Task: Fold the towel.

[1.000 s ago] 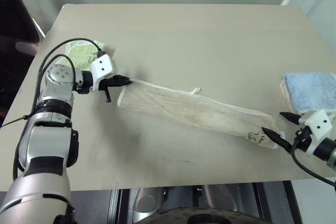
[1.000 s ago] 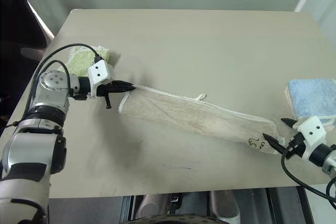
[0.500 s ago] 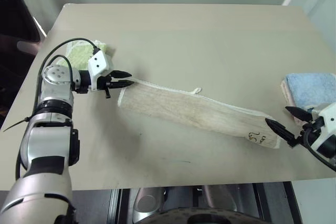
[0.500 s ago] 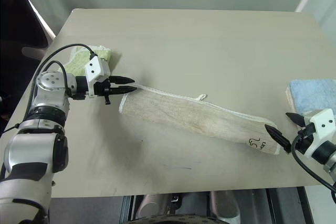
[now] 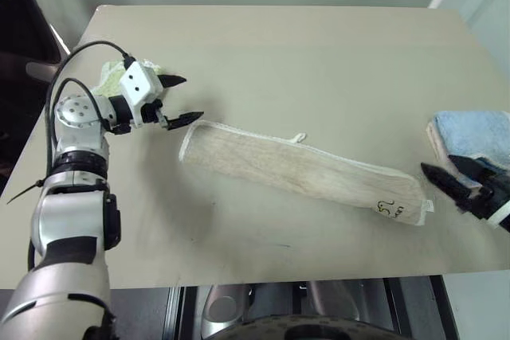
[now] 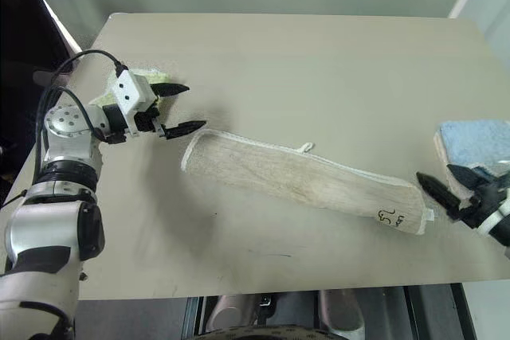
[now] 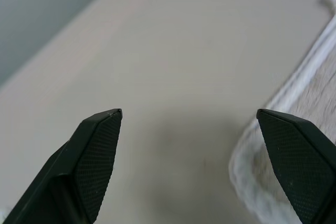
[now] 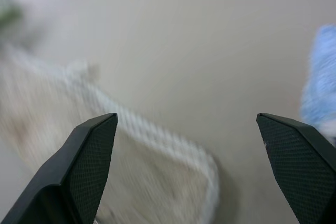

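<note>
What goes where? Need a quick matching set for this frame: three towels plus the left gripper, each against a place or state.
Things:
1. beige towel
2. green towel
3. blue towel
4. left gripper

Places/states:
A. at the table's right edge
B. open, holding nothing
C. folded into a long strip across the table's middle
D. by the table's left edge, behind the left gripper

Pairs: 1-C, 2-D, 3-A, 4-B

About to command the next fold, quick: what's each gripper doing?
Left gripper: open, holding nothing, just off the towel's end.
Right gripper: open, holding nothing, beside the towel's other end.
</note>
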`<action>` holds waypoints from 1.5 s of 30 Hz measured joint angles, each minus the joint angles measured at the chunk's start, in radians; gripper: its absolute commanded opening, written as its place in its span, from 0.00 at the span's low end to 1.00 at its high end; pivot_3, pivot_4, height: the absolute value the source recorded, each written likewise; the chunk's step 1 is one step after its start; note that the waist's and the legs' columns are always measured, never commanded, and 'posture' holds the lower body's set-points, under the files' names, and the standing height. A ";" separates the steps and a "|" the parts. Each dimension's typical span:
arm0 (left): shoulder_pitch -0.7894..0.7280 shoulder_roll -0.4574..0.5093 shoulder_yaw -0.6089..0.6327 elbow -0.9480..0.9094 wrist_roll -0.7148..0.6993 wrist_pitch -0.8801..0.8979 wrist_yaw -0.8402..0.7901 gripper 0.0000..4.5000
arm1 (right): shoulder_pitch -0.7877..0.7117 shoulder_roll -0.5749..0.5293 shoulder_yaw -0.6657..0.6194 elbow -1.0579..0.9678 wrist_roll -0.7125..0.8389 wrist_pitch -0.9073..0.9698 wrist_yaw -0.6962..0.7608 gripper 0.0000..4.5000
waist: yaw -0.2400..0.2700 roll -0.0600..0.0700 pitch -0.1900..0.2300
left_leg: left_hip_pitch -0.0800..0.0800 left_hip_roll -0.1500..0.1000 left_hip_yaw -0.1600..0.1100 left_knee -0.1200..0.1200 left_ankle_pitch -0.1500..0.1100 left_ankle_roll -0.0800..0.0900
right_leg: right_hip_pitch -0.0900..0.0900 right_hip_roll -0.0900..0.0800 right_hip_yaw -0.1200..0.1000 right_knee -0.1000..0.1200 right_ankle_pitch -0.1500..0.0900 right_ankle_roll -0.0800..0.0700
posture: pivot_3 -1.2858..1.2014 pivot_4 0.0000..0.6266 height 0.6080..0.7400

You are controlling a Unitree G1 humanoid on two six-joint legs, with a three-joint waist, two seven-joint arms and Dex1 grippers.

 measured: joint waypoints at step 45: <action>0.498 -0.416 -0.346 -0.921 -0.175 0.507 0.108 0.99 | 0.624 0.154 0.316 -0.185 0.898 -0.334 -0.685 1.00 | 0.008 0.003 -0.001 | 0.011 -0.001 -0.001 0.003 -0.019 -0.005 | 0.013 -0.002 0.002 -0.003 -0.018 0.019 | 0.52 0.24 0.95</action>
